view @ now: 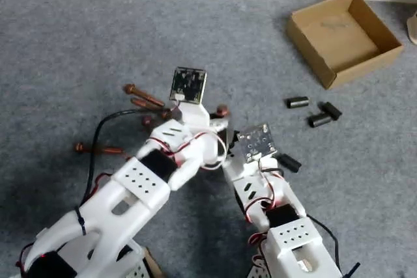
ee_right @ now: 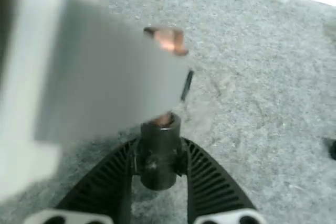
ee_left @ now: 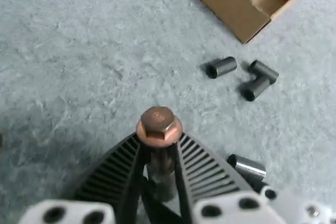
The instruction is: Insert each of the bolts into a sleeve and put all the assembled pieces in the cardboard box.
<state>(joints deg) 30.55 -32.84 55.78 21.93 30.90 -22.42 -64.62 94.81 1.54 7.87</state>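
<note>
In the left wrist view my left gripper (ee_left: 159, 141) is shut on a copper bolt (ee_left: 159, 123) whose hex head points outward. My right gripper (ee_right: 157, 148) is shut on a black sleeve (ee_right: 157, 156), and a copper tip sits at the sleeve's mouth. The bolt head (ee_right: 167, 38) shows just beyond it. From above, the two grippers meet at the table's middle: left gripper (view: 218, 116) with the bolt (view: 222, 110), right gripper (view: 232, 140) just below. The cardboard box (view: 326, 69) stands at the back right and holds nothing.
Several loose bolts (view: 143, 94) lie left of the grippers, one apart (view: 98, 149). Three black sleeves (view: 297, 102) cluster right of centre below the box, another sleeve (view: 290, 162) lies beside the right arm. The blurred left arm (ee_right: 79, 77) looms close to the right wrist.
</note>
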